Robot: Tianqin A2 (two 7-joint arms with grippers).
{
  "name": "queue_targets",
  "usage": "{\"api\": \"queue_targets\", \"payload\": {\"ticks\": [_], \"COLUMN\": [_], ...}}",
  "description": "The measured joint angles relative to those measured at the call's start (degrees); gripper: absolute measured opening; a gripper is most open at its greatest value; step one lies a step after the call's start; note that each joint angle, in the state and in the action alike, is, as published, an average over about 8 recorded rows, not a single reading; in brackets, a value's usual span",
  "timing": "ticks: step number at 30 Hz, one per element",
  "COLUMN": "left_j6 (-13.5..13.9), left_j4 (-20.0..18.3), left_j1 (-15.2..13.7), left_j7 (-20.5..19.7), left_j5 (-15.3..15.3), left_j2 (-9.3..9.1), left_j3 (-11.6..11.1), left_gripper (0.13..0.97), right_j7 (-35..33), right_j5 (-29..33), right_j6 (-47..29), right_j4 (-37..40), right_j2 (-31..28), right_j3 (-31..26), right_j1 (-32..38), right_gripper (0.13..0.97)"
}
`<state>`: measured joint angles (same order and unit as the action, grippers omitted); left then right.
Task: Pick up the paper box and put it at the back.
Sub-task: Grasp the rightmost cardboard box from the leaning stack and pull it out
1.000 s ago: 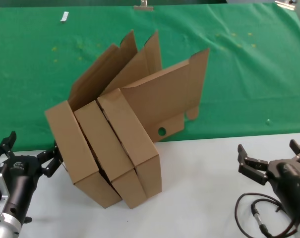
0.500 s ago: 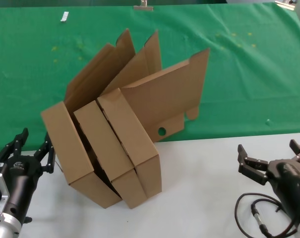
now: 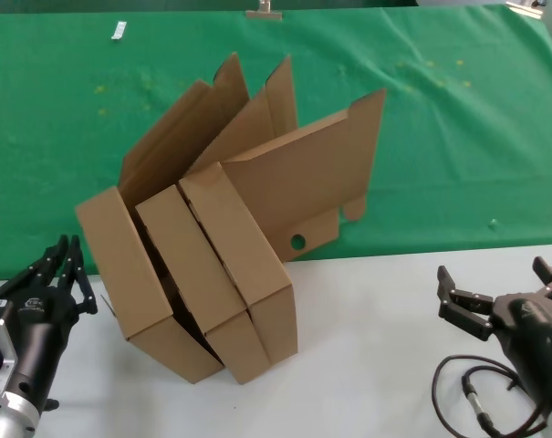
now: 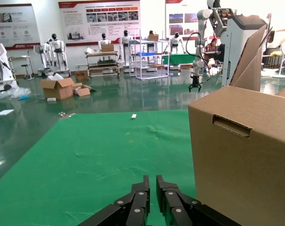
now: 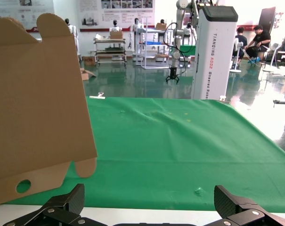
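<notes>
The left tool (image 3: 61, 265), fingers pinched together, sits on the white surface (image 3: 367, 365) beside the leftmost paper box (image 3: 130, 274); the right tool (image 3: 502, 290) rests spread wide. Three brown corrugated boxes lean together, lids raised over the green cloth (image 3: 458, 137).

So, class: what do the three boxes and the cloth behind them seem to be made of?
The boxes look like brown corrugated cardboard with a matt, unprinted finish: folded flaps, die-cut tabs, a slot and a round hole show. The cloth seems a matt green fabric, perhaps felt or baize: it lies in soft ripples, with faint yellowish specks. Its exact weave cannot be told.
</notes>
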<state>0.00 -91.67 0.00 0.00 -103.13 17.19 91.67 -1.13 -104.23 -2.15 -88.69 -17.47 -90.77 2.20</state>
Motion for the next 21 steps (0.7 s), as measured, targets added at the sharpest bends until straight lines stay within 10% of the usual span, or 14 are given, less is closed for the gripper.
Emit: {"api": "queue_targets", "payload": {"ticks": [21], "left_j6": [0.0], "left_j4": [0.0], "left_j1": [0.0], "left_j7": [0.0], "left_j5": [0.0], "left_j2": [0.0], "left_j3": [0.0], "left_gripper": [0.145], "right_j7": [0.0], "right_j5": [0.0], "right_j6": [0.0], "right_j4": [0.0], "right_j2": [0.0], "right_j3": [0.0], "right_j1": [0.0], "right_gripper": [0.966]}}
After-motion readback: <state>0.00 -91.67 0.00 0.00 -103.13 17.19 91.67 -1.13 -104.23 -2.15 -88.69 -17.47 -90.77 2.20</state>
